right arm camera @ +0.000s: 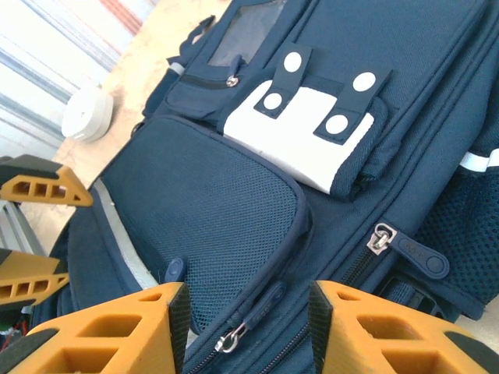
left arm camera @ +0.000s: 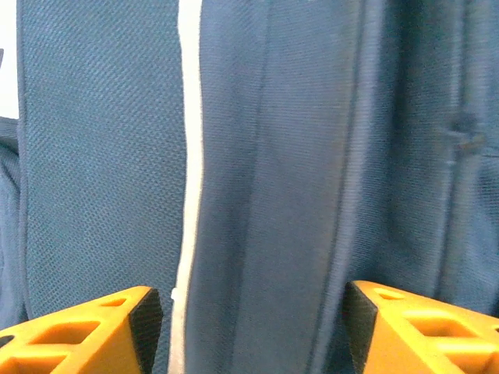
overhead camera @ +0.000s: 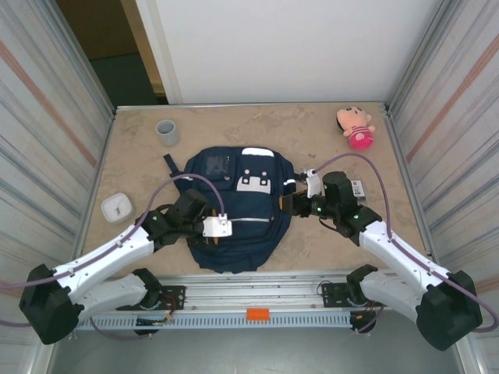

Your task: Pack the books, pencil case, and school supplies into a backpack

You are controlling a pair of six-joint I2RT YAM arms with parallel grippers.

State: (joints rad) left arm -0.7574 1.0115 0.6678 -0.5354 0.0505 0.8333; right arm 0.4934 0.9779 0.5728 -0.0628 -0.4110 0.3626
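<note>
Backpack point(overhead camera: 234, 234), navy; interior hidden. Left gripper point(left arm camera: 249, 290), right gripper point(right arm camera: 245, 288): jaws parted over fabric, nothing grasped. Finger bases cut off.

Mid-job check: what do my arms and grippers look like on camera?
The left arm and right arm have white shells with black joints and bases. A purple cable loops from each wrist. The left gripper and right gripper have orange fingers with cut-out holes and black pads. Small green lights glow near the right wrist.
</note>
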